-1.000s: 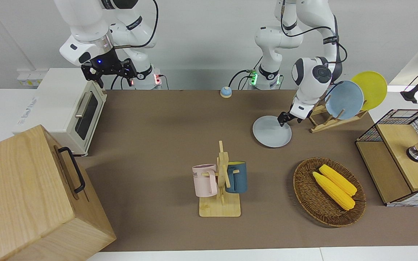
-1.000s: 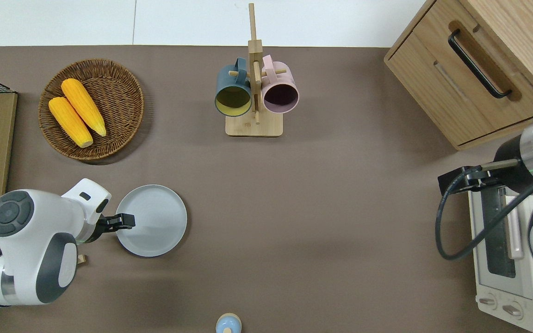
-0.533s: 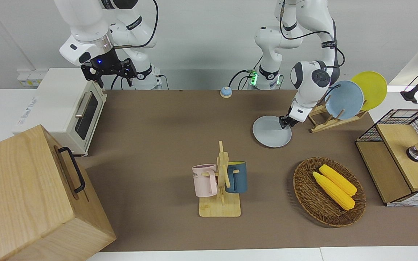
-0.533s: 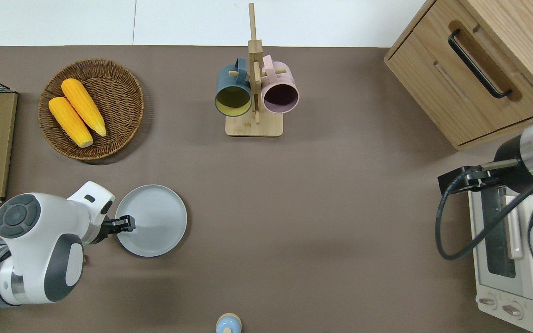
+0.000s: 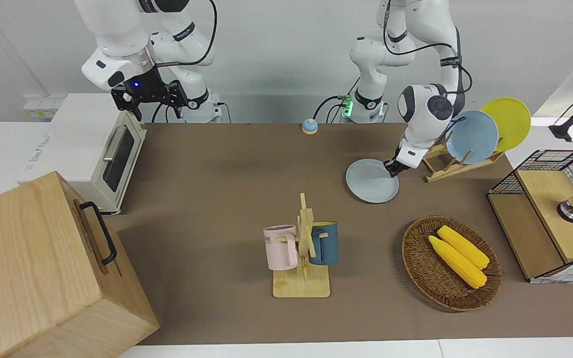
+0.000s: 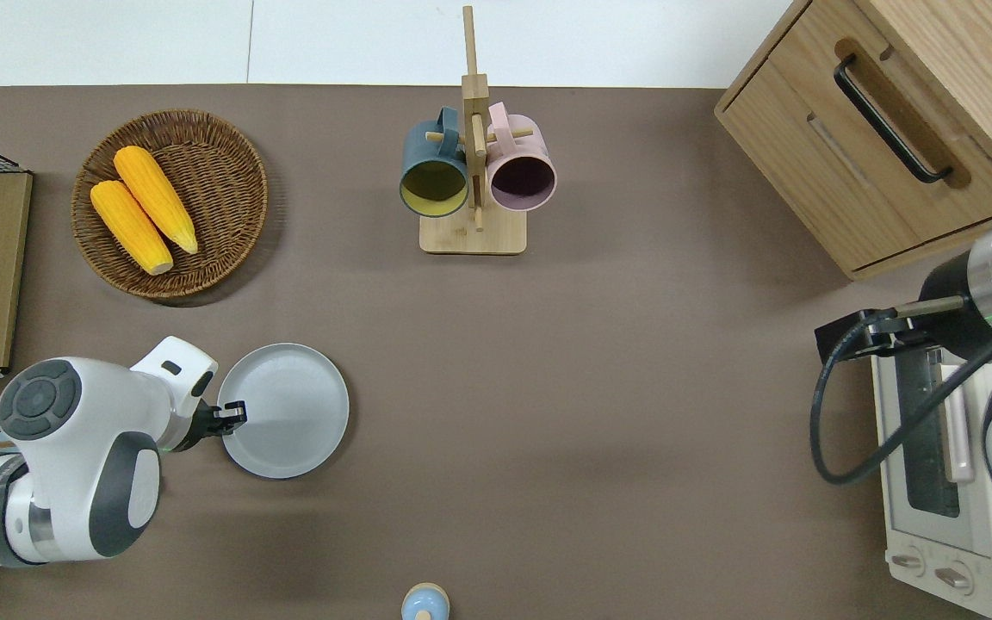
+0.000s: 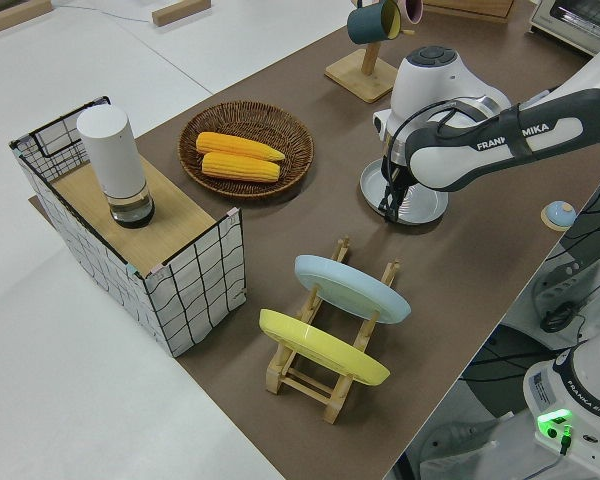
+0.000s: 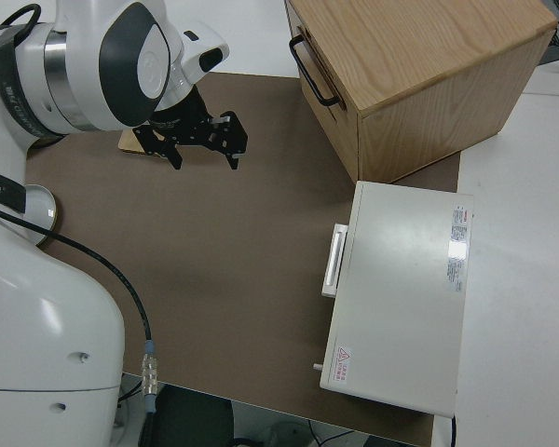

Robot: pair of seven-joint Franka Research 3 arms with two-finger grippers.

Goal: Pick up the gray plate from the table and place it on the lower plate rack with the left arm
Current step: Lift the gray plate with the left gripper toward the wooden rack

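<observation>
The gray plate [image 5: 368, 181] [image 6: 289, 413] [image 7: 420, 204] lies on the brown table between the corn basket and the robots. My left gripper [image 5: 392, 168] [image 6: 233, 411] [image 7: 388, 208] is low at the plate's edge that faces the left arm's end of the table, shut on its rim. The lower plate rack [image 5: 448, 166] [image 7: 325, 372] stands beside the plate toward the left arm's end, with a light blue plate [image 5: 471, 136] and a yellow plate [image 5: 508, 122] in its slots. In the overhead view the arm hides the rack. My right gripper [image 5: 151, 99] [image 8: 205, 156] is parked and open.
A wicker basket [image 5: 413, 256] with two corn cobs sits farther from the robots than the plate. A mug stand [image 5: 302, 286] with two mugs is mid-table. A wire crate [image 5: 547, 164], a toaster oven [image 5: 95, 149], a wooden cabinet [image 5: 43, 268] and a small bell [image 5: 309, 126] stand around.
My left gripper drew back from over the plate's inside to its rim and closed there. The plate shifted slightly. The right arm stayed still.
</observation>
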